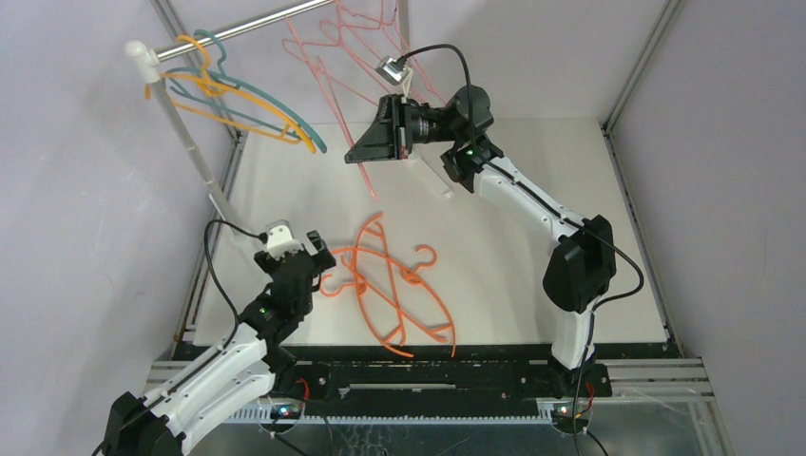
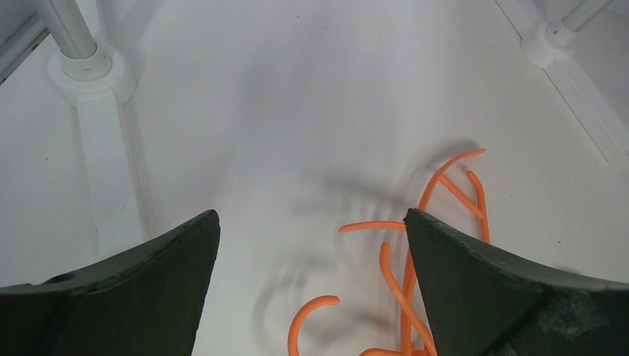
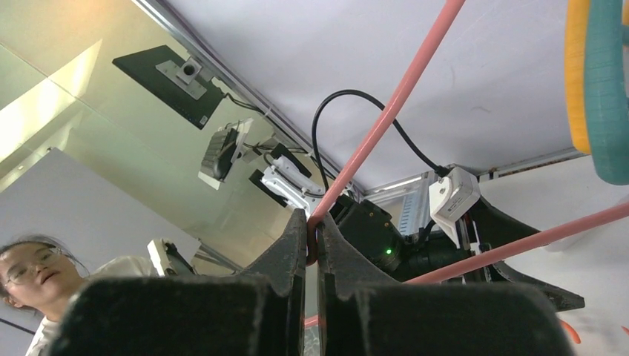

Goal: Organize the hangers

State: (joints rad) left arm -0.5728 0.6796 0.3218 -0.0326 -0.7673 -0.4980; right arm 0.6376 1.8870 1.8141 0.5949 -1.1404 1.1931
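Right pincer clamped tight on pink hanger just below rail; yellow and teal hangers hooked on rail's left end. Orange hangers on worktop well below rail, left pincer there too, spread wide, empty

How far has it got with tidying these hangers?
Partly done. A teal hanger and a yellow-orange hanger hang on the silver rail, with pink hangers further along. The right gripper is shut on a pink hanger near the rail; whether it is hooked on, I cannot tell. Left: the orange hangers tangled on the table, by the open left gripper.
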